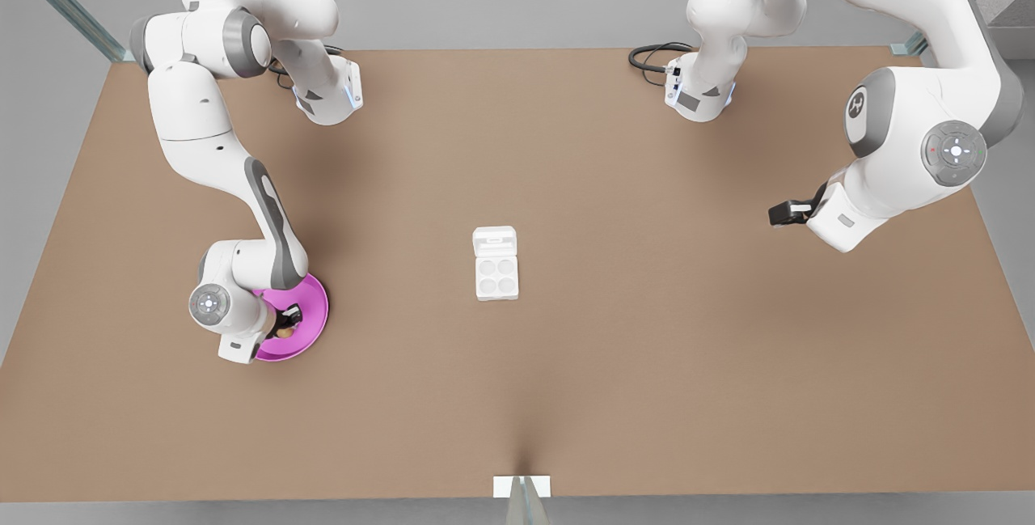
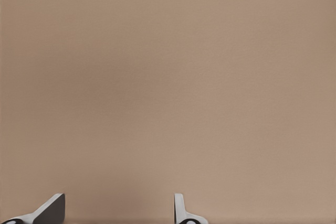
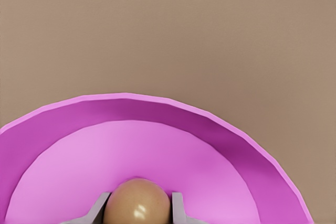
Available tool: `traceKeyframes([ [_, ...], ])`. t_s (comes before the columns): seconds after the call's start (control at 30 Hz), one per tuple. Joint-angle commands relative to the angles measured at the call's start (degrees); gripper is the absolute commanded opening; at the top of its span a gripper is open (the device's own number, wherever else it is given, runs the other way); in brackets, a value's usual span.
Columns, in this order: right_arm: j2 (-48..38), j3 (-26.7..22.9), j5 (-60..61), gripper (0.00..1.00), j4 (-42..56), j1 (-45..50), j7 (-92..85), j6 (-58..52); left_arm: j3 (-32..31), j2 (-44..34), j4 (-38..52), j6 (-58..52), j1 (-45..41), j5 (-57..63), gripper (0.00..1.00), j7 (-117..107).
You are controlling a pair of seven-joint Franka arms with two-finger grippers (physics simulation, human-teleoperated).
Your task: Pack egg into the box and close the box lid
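Note:
The tan-brown egg (image 3: 137,205) lies in the round pink plate (image 3: 131,145), at the front view's left (image 1: 284,332). My right gripper (image 3: 139,199) reaches down into the plate (image 1: 311,302), its fingers (image 3: 177,208) pressed against both sides of the egg. The white box (image 1: 496,279) sits at the table's middle with four bare cups. Its lid (image 1: 494,240) lies folded back flat on the far side. My left gripper (image 1: 778,213) waits open above bare table at the front view's right, its fingertips (image 2: 52,205) wide apart.
The brown table (image 1: 647,347) stretches wide around the box. Both arm bases stand at the far edge, with a black cable (image 1: 651,56) near one. A small white bracket (image 1: 521,486) sits at the near edge.

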Motion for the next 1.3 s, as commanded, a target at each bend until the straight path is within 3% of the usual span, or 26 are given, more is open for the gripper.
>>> traceKeyframes([
  [0.0, 0.0, 0.0, 0.0, 0.53, 0.0, 0.0, 0.0, 0.0, 0.0, 0.0, 0.0, 0.0, 0.0, 0.0, 1.00, 0.0],
  [0.33, 0.1, 0.1, 0.0, 0.53, 0.4, 0.0, 0.0, -0.3, 0.0, 0.2, 0.0, 0.0, 0.0, 0.0, 1.00, -0.1],
  [0.43, -0.2, 0.4, 1.1, 0.53, 4.7, 0.9, 0.9, -4.4, -0.1, 0.2, 0.0, 0.0, 0.0, 0.0, 1.00, -0.1],
  [0.57, 0.0, 0.7, 1.6, 0.53, 7.2, 10.3, 11.2, -7.6, 0.0, 0.2, 0.0, 0.1, 0.0, 0.0, 1.00, -0.1],
  [0.8, -0.1, 0.8, 15.3, 0.53, 8.3, 25.8, 25.8, -7.5, 0.0, 0.2, 0.1, 0.2, 0.0, 0.0, 1.00, -0.1],
  [1.27, 3.6, 0.8, 22.6, 0.55, 11.3, 34.7, 35.1, -1.8, -0.1, 0.3, 0.0, 0.3, -0.2, 0.0, 1.00, 0.0],
])
